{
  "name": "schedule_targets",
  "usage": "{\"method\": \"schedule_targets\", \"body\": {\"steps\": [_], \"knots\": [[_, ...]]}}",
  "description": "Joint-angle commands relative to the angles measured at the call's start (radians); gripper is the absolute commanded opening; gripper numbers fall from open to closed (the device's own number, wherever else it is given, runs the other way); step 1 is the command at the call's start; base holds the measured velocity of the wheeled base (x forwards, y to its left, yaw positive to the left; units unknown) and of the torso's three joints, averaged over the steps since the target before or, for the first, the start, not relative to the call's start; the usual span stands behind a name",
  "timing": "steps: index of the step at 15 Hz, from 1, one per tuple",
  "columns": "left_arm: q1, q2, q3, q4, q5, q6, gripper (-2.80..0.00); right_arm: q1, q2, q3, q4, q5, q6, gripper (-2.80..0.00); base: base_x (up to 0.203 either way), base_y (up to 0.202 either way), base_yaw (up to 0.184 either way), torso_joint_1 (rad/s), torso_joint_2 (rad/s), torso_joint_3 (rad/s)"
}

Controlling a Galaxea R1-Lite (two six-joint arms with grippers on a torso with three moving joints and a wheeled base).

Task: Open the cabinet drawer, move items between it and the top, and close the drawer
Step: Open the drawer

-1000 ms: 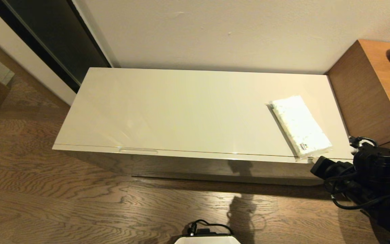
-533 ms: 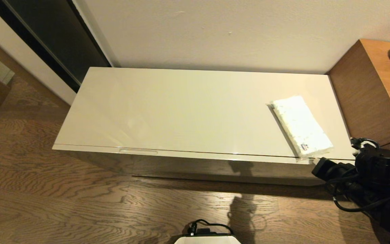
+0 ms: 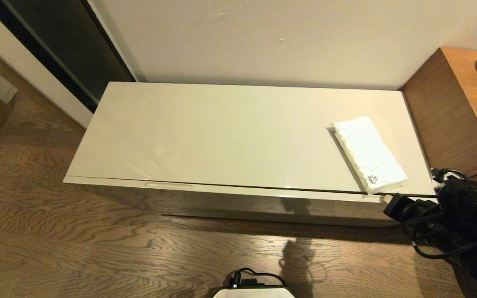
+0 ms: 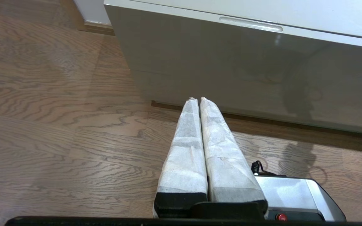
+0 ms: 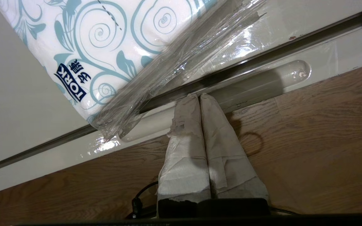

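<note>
Brown wood-grain flooring (image 3: 77,240) is stretching out under the low cabinet, whose glossy cream top (image 3: 222,132) is running along a pale wall (image 3: 284,41), with a taller brown wooden cabinet (image 3: 454,111) standing against its right end.

At the cabinet's front right corner the right gripper (image 5: 199,96) is pressing in with its two cloth-wrapped fingers (image 5: 214,125) closed flat against each other, gripping nothing; their tips are sitting in the slot-shaped pull (image 5: 253,82) along the front edge of the cabinet drawer (image 3: 238,191). A thin dark gap is showing just beyond those tips, between the drawer's front edge and the top, and it is widening toward the right end in the head view.

Just past the right gripper and slightly toward the robot's left, the white tissue pack (image 3: 369,154) is lying slantwise on the top, its clear wrapper end (image 5: 156,84) overhanging the gap and almost touching the fingertips.

Well apart from all this, the left gripper (image 4: 198,99) is hanging low above the floor in front of the cabinet, its wrapped fingers (image 4: 185,147) likewise pressed together on nothing, pointing toward the glossy cabinet front below a second slot pull (image 4: 250,24).
</note>
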Motion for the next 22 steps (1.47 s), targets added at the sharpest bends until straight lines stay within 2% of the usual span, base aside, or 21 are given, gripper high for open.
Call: {"method": "schedule_targets", "body": {"steps": [1,7,13,16,19,22], "knots": [[0.0,0.001,0.0,-0.001,0.0,-0.001,-2.8,0.001,-0.022,-0.004,-0.003,0.002,0.003,-2.8,0.0,0.0,0.0,0.0,0.0,0.0],[0.0,0.001,0.0,-0.001,0.001,-0.001,-2.8,0.001,-0.119,-0.036,0.127,0.051,0.041,-2.8,0.0,0.0,0.0,0.0,0.0,0.0],[0.0,0.001,0.0,-0.001,0.0,-0.001,-2.8,-0.005,-0.131,-0.156,0.165,-0.004,0.063,-2.8,0.0,0.0,0.0,0.0,0.0,0.0],[0.0,0.001,0.0,-0.001,0.001,-0.001,-2.8,-0.038,-0.134,-0.182,0.19,-0.005,0.063,-2.8,0.0,0.0,0.0,0.0,0.0,0.0],[0.0,0.001,0.0,-0.001,0.0,-0.001,-2.8,-0.076,-0.133,-0.175,0.227,0.022,0.065,-2.8,0.0,0.0,0.0,0.0,0.0,0.0],[0.0,0.001,0.0,-0.001,0.0,-0.001,-2.8,-0.077,-0.126,-0.14,0.223,0.039,0.067,-2.8,0.0,0.0,0.0,0.0,0.0,0.0]]}}
